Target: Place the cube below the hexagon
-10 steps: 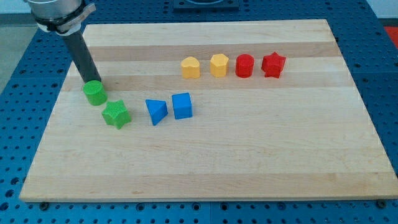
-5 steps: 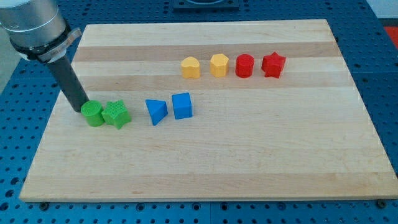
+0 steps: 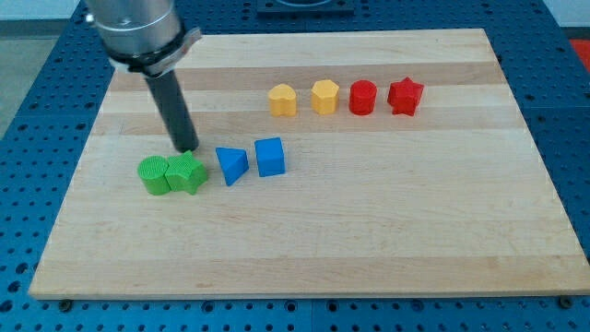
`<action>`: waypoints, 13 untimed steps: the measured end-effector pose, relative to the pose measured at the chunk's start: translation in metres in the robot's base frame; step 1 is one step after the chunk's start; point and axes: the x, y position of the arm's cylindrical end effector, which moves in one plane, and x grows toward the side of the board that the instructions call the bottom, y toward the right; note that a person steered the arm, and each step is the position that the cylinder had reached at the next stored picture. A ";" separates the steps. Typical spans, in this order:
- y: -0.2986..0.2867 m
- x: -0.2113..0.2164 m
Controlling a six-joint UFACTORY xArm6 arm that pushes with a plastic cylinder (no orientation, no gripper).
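Note:
The blue cube (image 3: 270, 157) sits near the middle of the wooden board (image 3: 369, 240), just right of a blue triangular block (image 3: 231, 164). The yellow hexagon (image 3: 324, 96) is in a row toward the view's top, above and to the right of the cube. My tip (image 3: 187, 148) is left of the blue triangle, at the top edge of the green star (image 3: 187, 173). It is well left of the cube and not touching it.
A green cylinder (image 3: 154, 175) rests against the green star's left side. In the top row, a yellow block (image 3: 283, 100) sits left of the hexagon, and a red rounded block (image 3: 363, 97) and a red star (image 3: 406, 95) sit to its right.
My tip pushed the green cylinder down against the green star, then swung right to the star's top edge. Cylinder and star shifted slightly right. The other blocks have not moved.

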 end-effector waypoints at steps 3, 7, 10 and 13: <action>0.045 0.017; 0.126 0.019; 0.145 0.018; 0.171 0.018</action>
